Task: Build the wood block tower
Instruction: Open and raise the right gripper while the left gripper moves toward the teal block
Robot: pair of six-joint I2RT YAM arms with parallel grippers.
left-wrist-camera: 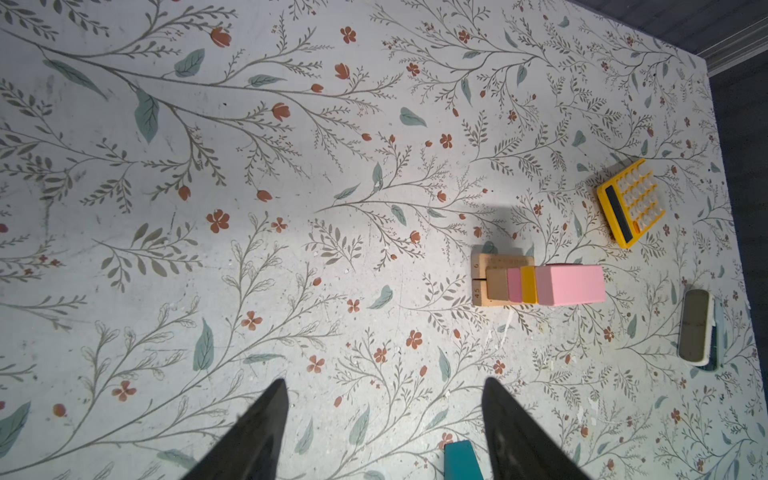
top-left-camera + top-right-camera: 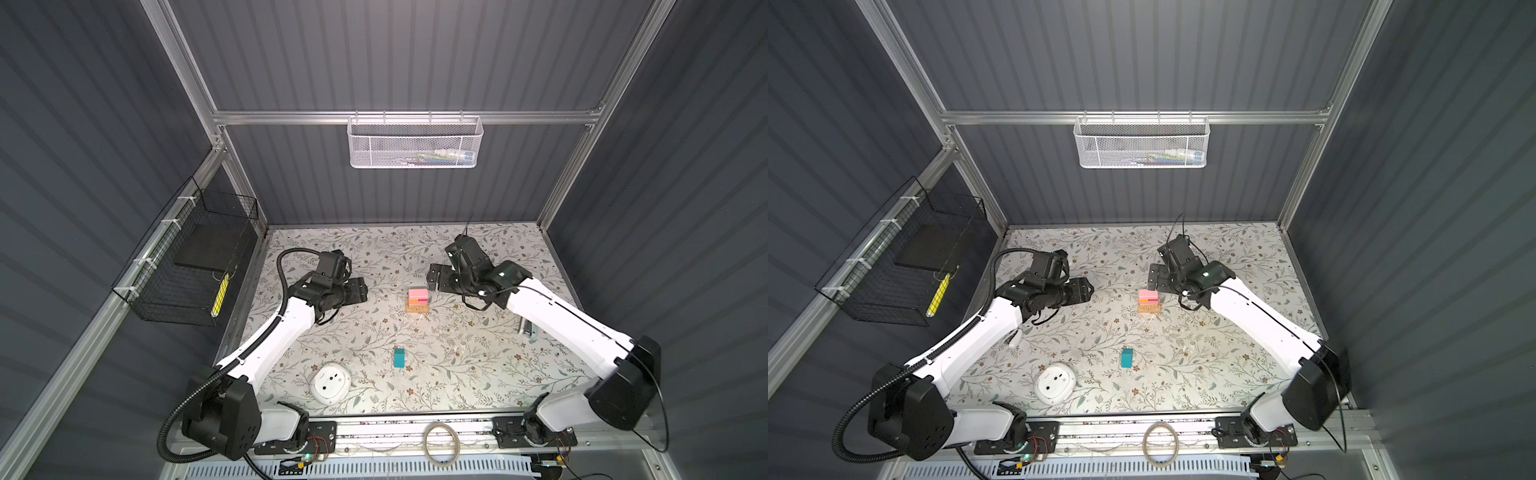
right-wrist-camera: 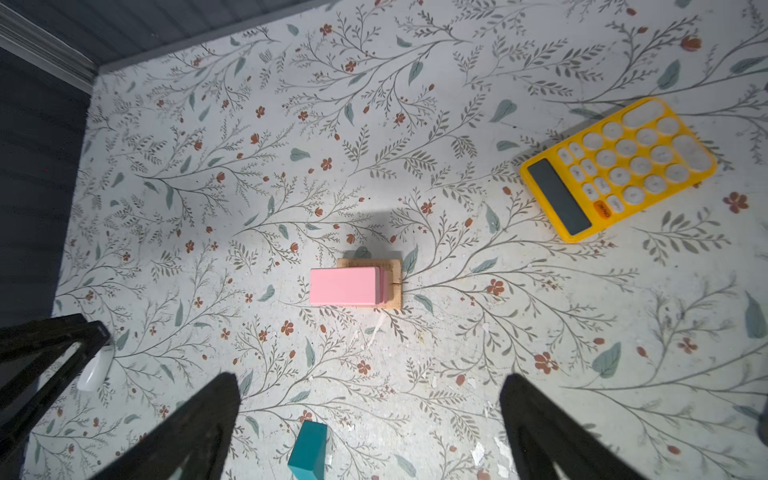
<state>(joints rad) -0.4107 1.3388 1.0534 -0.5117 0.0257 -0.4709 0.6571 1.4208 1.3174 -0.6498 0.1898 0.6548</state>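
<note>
A: Pincers, two. Left pincer (image 1: 385, 380) spread, empty. Right pincer (image 3: 369, 375) spread wide, empty. Both hang above the bench (image 2: 478, 374).
B: Tower?
A: One tower (image 2: 418, 300), mid-bench, between the pincers. Tan base, then tan bar, pink slab, orange layer, pink slab on top.
B: Loose pieces?
A: One teal block (image 2: 400, 357), lying well apart from it, nearer the front edge. One calculator (image 3: 615, 166).
B: Writing?
A: "45" and "6" on the tan base. Calculator keys unreadable.
</note>
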